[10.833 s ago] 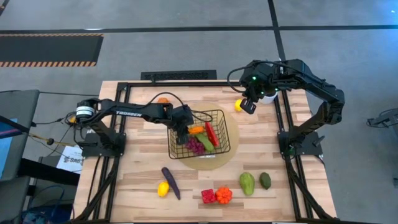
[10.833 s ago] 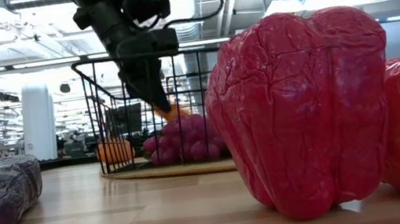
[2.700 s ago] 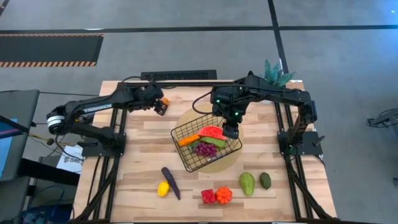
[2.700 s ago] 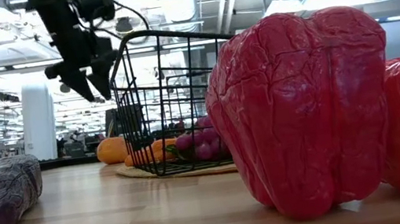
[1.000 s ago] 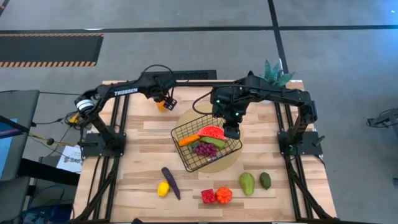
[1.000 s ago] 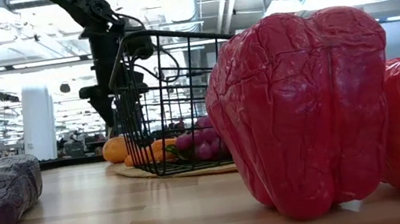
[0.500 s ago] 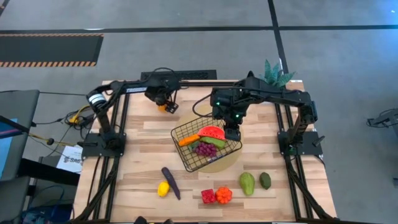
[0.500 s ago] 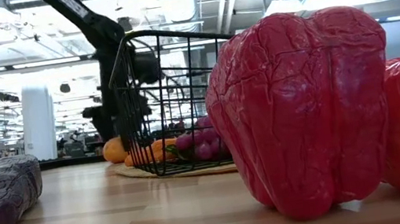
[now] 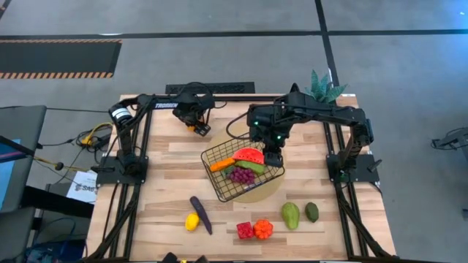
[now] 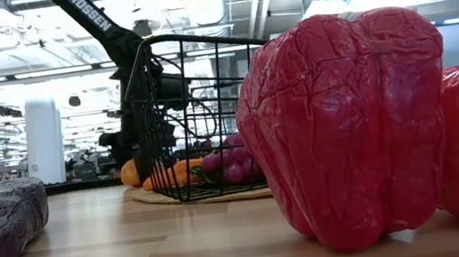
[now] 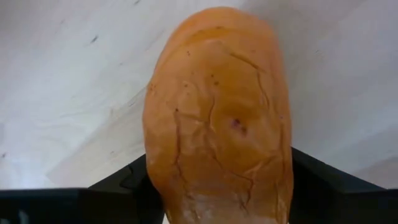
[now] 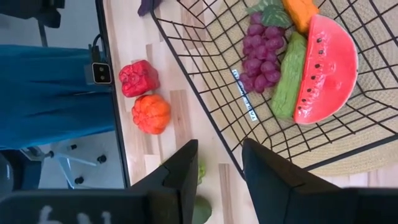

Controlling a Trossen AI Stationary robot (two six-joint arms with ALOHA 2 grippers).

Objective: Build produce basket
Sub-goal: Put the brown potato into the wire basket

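Swinging in behind the basket [image 9: 243, 174], the left gripper [image 9: 199, 127] is closing around the oblong orange [image 11: 217, 118] fruit, which, being rounded, risks slipping free.

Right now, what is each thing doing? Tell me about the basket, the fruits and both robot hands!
Basket: resting on the round mat.
Right gripper: well above the basket's rim.
Left gripper: down at the table's back, around the orange fruit.
Orange fruit: between the left fingers.
Watermelon slice: lying in the basket.
Grapes: in the basket.
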